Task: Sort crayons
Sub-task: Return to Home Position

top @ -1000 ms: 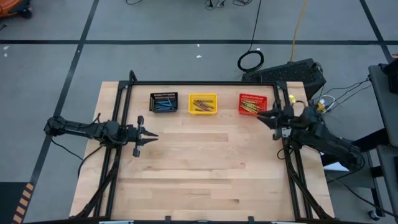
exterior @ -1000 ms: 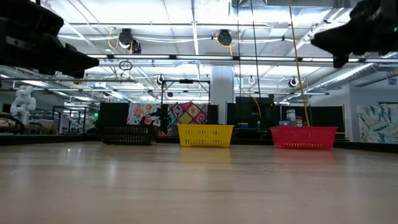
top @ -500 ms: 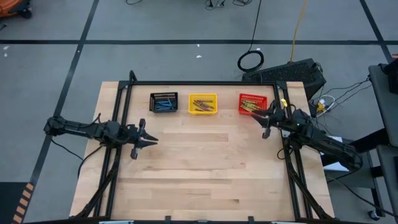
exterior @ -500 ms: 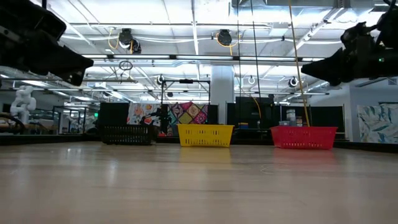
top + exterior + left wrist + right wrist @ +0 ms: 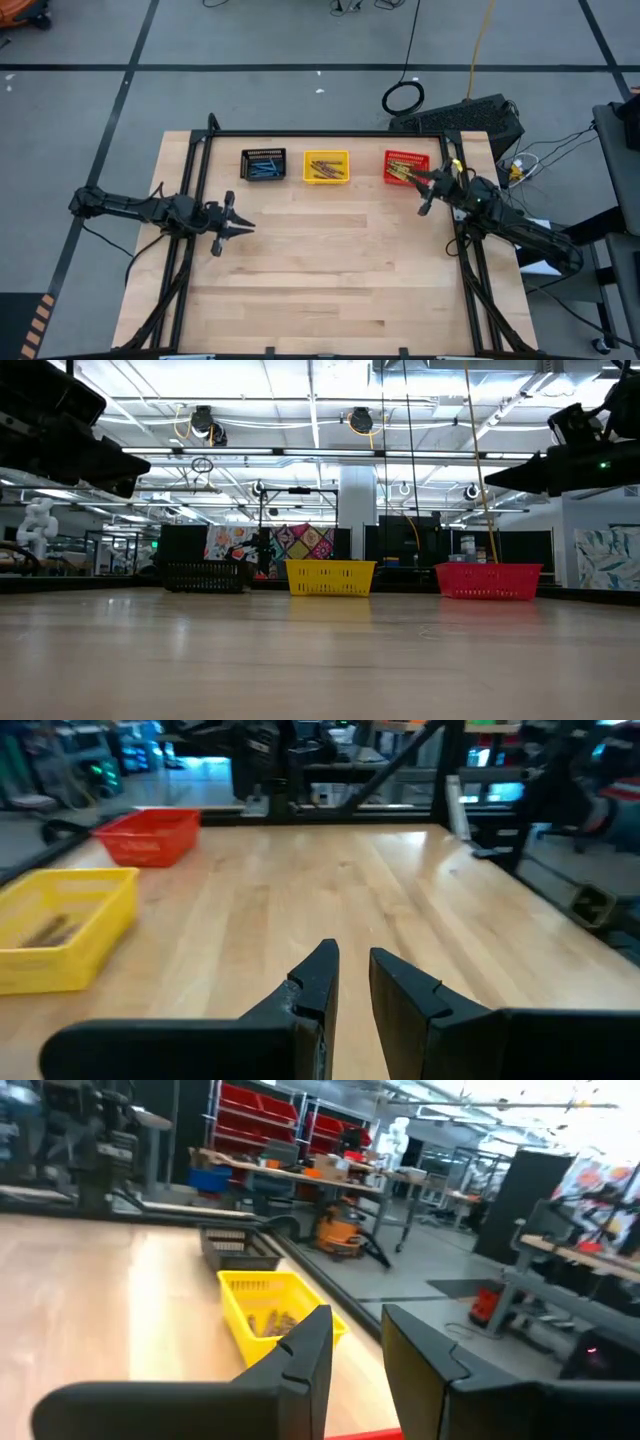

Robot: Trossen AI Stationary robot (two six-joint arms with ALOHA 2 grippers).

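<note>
The crayons lie in three small bins in a row along the table's far edge. Blue ones point(image 5: 264, 170) lie in the black bin point(image 5: 263, 153), brown-olive ones point(image 5: 325, 170) in the yellow bin point(image 5: 327, 154), and yellow-olive ones point(image 5: 400, 175) in the red bin point(image 5: 405, 155). My left gripper point(image 5: 249, 225) hangs level above the table's left part, open by a narrow gap point(image 5: 354, 965), with nothing between its fingers. My right gripper point(image 5: 416, 183) hangs level just right of the red bin, also open by a narrow gap point(image 5: 357, 1325) and empty.
A black metal frame point(image 5: 330, 134) runs along the table's far edge and down both sides. The bare wooden top point(image 5: 330, 270) stretches from the bins to the near edge. In the low view the bins point(image 5: 330, 576) stand at the back, with both grippers high above the top.
My right gripper has come down and drawn a little toward the red bin, rolling about its own line as it went. Its fingers keep the same gap. The bins and crayons have stayed where they were.
</note>
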